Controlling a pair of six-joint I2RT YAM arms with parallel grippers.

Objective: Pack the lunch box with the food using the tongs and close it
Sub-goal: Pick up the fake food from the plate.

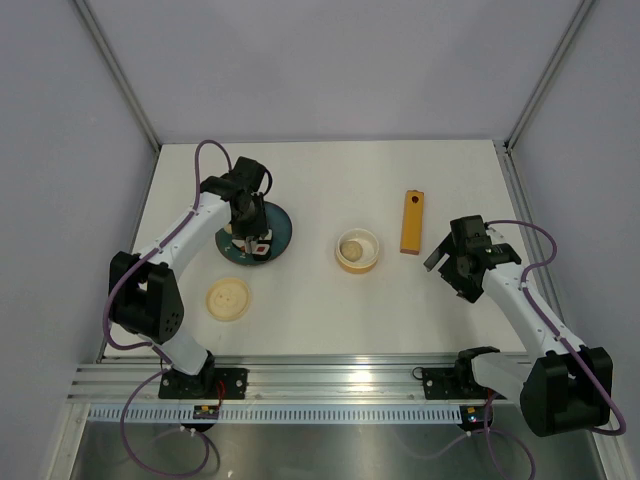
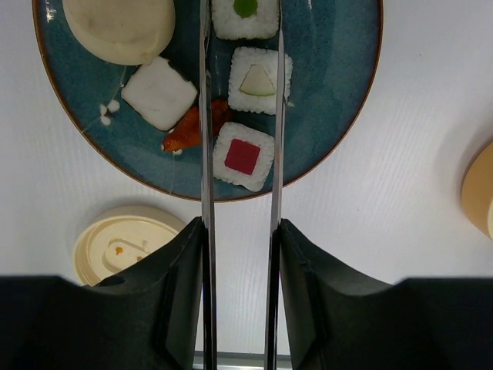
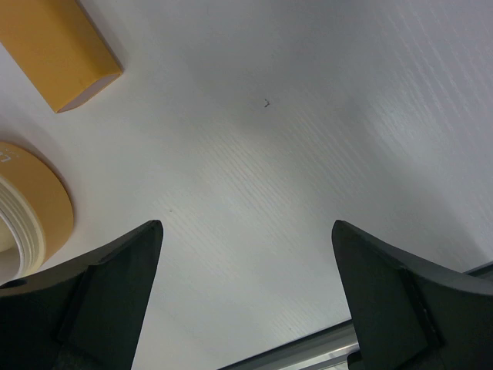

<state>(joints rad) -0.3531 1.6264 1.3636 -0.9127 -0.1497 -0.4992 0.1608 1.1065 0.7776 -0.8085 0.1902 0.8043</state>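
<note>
top: left tool (image 1: 255,238) over the dark plate (image 1: 281,226); lunch box (image 1: 357,250) sits mid counter (image 1: 330,190), lid (image 1: 228,299) near the left arm. left wrist: the tool clamps the tongs (image 2: 206,154), whose arms flank a red-centred roll (image 2: 244,156). right wrist: right tool (image 3: 245,231) spread wide, empty, lunch box beside it.

Teal plate (image 2: 339,92), cream lid (image 2: 123,247); orange block (image 1: 411,222), silvery tongs (image 2: 206,154)

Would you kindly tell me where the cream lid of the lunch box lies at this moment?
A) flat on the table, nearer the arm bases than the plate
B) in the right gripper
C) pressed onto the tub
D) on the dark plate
A: the lid lies flat on the table, apart from the plate and the open tub.
</note>
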